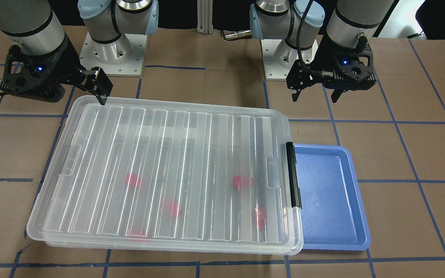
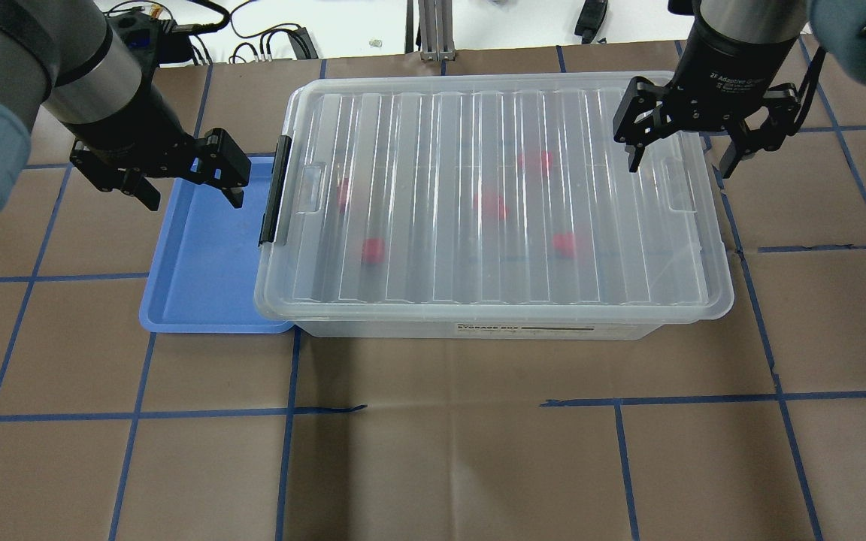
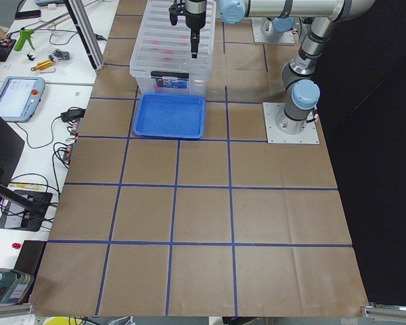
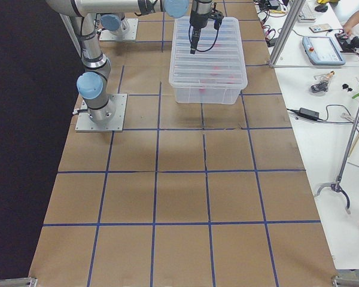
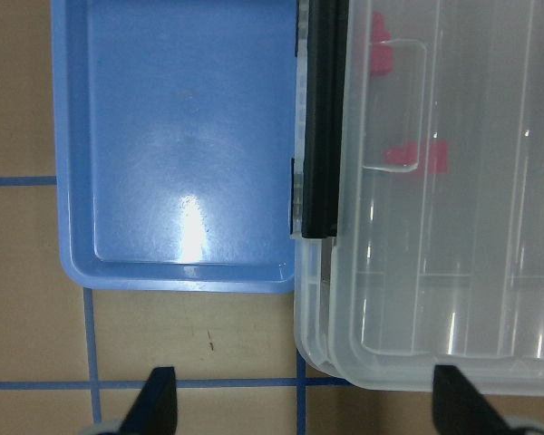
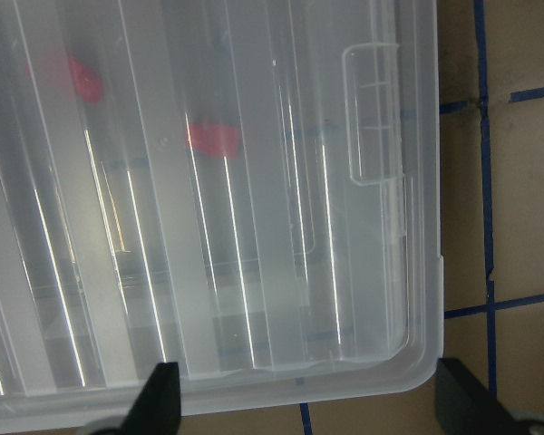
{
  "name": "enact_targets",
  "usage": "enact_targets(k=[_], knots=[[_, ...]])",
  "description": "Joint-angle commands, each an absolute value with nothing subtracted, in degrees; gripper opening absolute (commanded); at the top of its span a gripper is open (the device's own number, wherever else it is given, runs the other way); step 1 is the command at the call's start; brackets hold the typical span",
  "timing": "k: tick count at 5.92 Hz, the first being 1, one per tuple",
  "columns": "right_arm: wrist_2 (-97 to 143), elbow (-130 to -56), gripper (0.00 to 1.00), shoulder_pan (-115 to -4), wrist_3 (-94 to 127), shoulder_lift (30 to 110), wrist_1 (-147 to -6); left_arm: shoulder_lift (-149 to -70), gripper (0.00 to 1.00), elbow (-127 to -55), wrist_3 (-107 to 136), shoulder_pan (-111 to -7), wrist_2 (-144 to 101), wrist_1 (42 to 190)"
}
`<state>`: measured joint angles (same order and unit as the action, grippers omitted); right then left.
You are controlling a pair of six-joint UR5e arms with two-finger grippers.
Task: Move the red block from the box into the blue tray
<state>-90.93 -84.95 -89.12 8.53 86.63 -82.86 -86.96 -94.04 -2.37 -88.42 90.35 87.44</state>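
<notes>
The clear box (image 2: 433, 135) stands with its ribbed lid closed and its black clip handle (image 2: 275, 191) at the end next to the blue tray (image 2: 204, 255). Several red blocks show blurred through the lid, such as one (image 2: 490, 203) and another (image 1: 243, 181). The tray holds nothing and touches the box end. My left gripper (image 2: 194, 199) is open and empty, hovering above the tray, with tray (image 5: 181, 136) and handle below it. My right gripper (image 2: 679, 167) is open and empty above the box's other end; its wrist view shows the lid corner (image 6: 381, 272).
The table is brown paper with a blue tape grid (image 2: 448, 398). The two arm bases (image 1: 112, 50) stand behind the box. Benches with tools and cables (image 3: 27, 61) lie off the table's side opposite the arm bases.
</notes>
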Motion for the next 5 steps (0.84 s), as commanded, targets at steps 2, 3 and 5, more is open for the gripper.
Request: enact_targets(k=[2, 3, 5], knots=[[-90.88, -84.99, 1.00, -89.12, 8.09, 86.49, -82.97, -86.92, 0.98, -94.04, -2.37, -88.42, 90.35, 87.36], [-90.97, -85.34, 1.00, -88.69, 6.95, 86.22, -83.40, -86.92, 0.98, -94.04, -2.37, -88.50, 90.35, 87.45], [-91.93, -86.47, 1.00, -87.90, 2.47, 84.73, -85.93, -86.92, 0.98, -94.04, -2.37, -88.42, 90.35, 87.45]])
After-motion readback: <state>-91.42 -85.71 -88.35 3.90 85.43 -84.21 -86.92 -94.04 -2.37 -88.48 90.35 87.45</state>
